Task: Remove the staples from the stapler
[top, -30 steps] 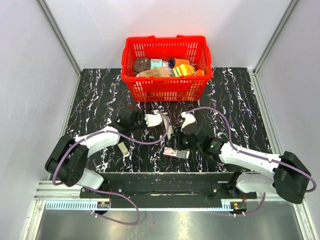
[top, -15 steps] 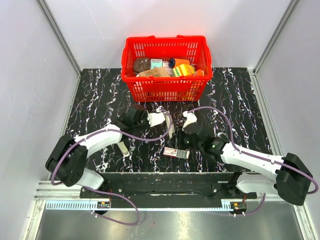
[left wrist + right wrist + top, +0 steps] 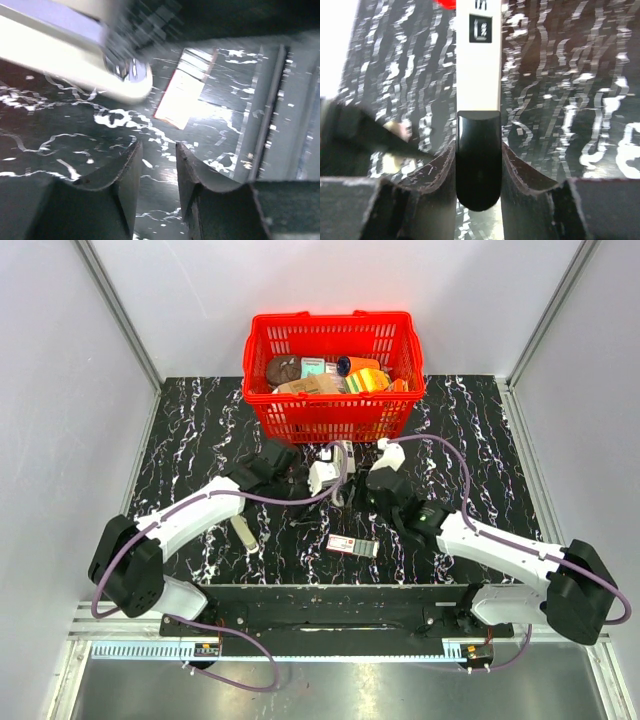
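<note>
The cream-white stapler (image 3: 345,460) is held off the black marble table, in front of the basket. In the right wrist view my right gripper (image 3: 478,155) is shut on the stapler's black end, and its white bar (image 3: 478,75) points away. In the top view the right gripper (image 3: 354,490) sits just right of the stapler. My left gripper (image 3: 334,480) is close on the stapler's left side. Its jaws stand slightly apart with nothing between them (image 3: 156,150). The stapler (image 3: 75,65) shows blurred above the left fingers.
A red basket (image 3: 330,410) full of goods stands at the back. A flat red-white-green little box (image 3: 352,546) lies near the front edge and also shows in the left wrist view (image 3: 182,90). A small cream piece (image 3: 243,536) lies at the left.
Both grippers have moved away from the front edge toward the basket, and the right one carried the stapler up and away from the little box. The box has stayed put.
</note>
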`<move>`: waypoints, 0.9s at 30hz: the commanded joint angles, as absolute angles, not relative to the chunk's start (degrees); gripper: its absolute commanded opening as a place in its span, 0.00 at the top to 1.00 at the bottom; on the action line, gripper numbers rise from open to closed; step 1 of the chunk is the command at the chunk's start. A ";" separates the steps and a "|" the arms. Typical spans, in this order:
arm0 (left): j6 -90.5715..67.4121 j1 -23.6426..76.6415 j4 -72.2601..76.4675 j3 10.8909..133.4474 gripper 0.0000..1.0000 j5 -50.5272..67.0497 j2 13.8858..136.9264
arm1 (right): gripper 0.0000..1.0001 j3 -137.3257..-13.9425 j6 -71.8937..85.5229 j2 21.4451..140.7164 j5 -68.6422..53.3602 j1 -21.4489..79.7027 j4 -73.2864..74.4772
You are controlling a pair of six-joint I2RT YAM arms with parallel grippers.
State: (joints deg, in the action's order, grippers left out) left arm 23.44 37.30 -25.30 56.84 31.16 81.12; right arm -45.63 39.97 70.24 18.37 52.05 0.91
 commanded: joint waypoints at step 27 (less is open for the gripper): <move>25.40 10.28 -51.15 67.94 0.45 39.73 74.01 | 1.00 -46.32 27.50 84.11 39.47 42.01 3.08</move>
